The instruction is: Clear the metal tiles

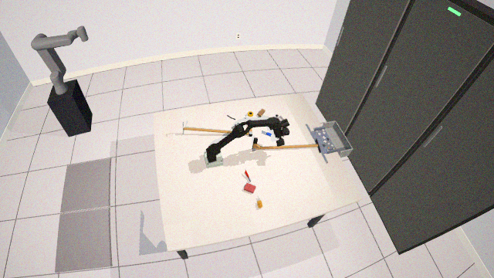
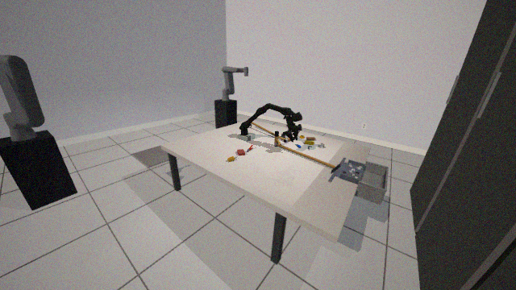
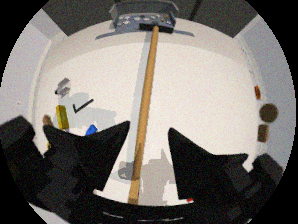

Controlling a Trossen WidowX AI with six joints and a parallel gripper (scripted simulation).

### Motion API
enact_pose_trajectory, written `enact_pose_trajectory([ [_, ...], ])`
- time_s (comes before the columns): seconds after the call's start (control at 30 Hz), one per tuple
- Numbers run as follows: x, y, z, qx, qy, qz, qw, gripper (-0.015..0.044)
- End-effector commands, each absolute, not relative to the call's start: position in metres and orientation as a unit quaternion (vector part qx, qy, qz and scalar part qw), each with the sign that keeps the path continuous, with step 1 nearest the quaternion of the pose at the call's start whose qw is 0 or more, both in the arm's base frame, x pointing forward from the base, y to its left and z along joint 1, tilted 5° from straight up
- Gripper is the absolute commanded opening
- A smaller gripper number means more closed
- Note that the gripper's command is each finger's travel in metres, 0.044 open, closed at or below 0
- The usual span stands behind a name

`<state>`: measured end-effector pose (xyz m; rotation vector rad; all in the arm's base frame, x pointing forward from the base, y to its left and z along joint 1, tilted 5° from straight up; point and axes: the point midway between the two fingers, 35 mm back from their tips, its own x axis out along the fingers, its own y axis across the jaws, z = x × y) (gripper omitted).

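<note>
Long scraper [image 1: 287, 147] [image 2: 306, 156] [image 3: 146, 95], end effector [image 1: 280, 142] [image 2: 293, 138] [image 3: 149, 127] open above it

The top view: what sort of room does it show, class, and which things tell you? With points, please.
Probably a robotics lab or workshop: a black arm [image 1: 241, 129] [image 2: 269, 106] is mounted on a worktable [image 1: 201, 205] [image 2: 242, 177], a grey arm [image 1: 58, 40] [image 2: 228, 82] stands on a black pedestal [image 1: 71, 110] [image 2: 226, 114].

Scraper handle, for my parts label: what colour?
Orange-brown, plain; the wrist view shows it best.

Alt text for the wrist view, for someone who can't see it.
Open black gripper above a long wooden scraper handle, which runs up between its fingers to a dark blade at the blue-grey bench plate, where pale tiles lie.
</note>
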<state>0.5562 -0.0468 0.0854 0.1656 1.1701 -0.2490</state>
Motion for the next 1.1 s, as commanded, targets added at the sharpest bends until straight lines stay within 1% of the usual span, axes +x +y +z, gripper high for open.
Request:
enact_pose_trajectory([
  [0.0,0.553,-0.042,0.097,0.069,0.542,-0.116,0.830,0.0341],
  [0.13,0.550,-0.038,0.112,0.063,0.529,-0.114,0.838,0.0440],
  [1.07,0.514,-0.009,0.211,0.029,0.439,-0.103,0.892,0.0440],
])
